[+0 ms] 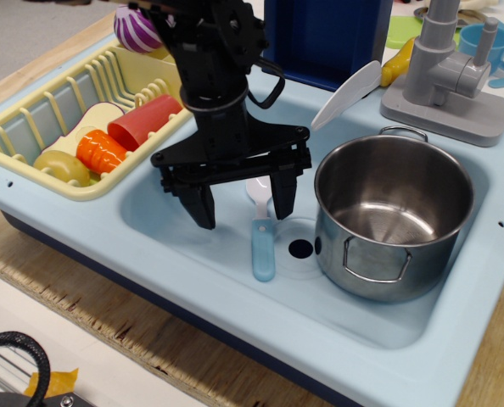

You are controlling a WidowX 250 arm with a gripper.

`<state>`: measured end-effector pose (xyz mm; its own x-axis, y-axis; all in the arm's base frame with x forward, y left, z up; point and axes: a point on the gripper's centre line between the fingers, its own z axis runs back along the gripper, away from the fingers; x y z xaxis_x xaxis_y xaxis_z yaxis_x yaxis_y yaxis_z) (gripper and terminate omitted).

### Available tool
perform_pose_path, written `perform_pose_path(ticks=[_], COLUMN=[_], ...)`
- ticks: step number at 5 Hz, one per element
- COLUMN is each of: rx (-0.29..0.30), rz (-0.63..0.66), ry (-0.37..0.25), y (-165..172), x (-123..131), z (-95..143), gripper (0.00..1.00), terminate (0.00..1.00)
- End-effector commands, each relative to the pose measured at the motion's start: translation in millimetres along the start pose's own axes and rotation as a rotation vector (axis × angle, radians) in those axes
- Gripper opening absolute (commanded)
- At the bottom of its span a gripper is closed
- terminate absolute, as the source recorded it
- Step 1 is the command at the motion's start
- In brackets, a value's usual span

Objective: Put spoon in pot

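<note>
The spoon (262, 237) lies on the floor of the light-blue toy sink (193, 254), white bowl toward the back and light-blue handle toward the front, next to the drain hole. The shiny steel pot (394, 216) stands upright and empty in the sink's right half, just right of the spoon. My black gripper (243, 202) is open and hangs low over the spoon. Its left finger is left of the spoon and its right finger is by the spoon's bowl, partly hiding it. I cannot tell if a finger touches the spoon.
A yellow dish rack (61, 119) at the left holds a red cup (147, 119), orange and yellow toy food. A white spatula blade (348, 93) leans at the sink's back edge. A grey faucet (449, 72) stands at the back right. A blue box (324, 38) is behind.
</note>
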<state>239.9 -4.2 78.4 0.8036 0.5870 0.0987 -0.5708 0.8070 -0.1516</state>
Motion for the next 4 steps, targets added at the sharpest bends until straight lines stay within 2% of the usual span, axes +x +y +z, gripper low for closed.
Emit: perform_pose_path(ticks=[1,3,4], rx=[0.016,0.078,0.153], rz=[0.018,0.055,0.070], ry=[-0.003,0.076,0.144], y=[-6,-8,-11], x=[4,1,0], z=[2,-17,-30], gripper=[1.00,1.00,1.00], terminate=[0.00,0.00,0.00])
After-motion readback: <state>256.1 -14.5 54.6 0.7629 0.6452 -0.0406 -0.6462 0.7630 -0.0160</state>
